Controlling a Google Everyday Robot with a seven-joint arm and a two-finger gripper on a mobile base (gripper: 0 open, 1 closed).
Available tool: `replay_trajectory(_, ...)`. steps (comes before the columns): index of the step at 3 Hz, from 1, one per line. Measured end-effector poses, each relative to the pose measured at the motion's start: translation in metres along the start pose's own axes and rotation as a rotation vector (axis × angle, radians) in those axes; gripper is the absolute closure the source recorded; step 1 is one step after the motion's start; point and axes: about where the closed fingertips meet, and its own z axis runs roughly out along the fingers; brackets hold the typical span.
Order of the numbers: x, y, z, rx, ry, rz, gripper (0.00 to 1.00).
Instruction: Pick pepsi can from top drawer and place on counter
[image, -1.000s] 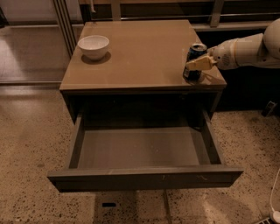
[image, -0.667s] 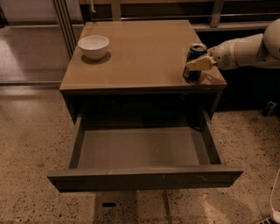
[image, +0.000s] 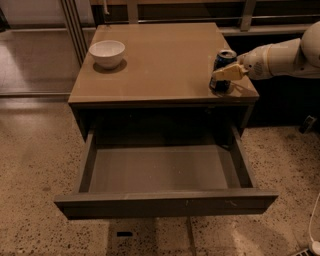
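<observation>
Pepsi can (image: 224, 59) stands upright at the counter's (image: 165, 65) front right corner, outside the top drawer (image: 160, 167). Gripper (image: 220, 71), reaching from the right edge, is open around it; withdrawal likely runs rightward.

Speckled tan terrazzo floor (image: 35, 165) covers 3 through 9 o'clock. At 10 o'clock, a smoother glossy floor panel (image: 30, 70) reflects dim warm light. Slim vertical metal posts (image: 71, 25) stand at 11 o'clock. A horizontal metal rail (image: 185, 21) crosses 12 o'clock. A thin white cable (image: 313, 225) shows at the 4 o'clock edge.
</observation>
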Motion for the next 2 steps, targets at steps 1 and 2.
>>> replay_trajectory(1,0.0,0.0,0.0001,0.0,0.0,0.0,0.0)
replay_trajectory(2,0.0,0.0,0.0001,0.0,0.0,0.0,0.0)
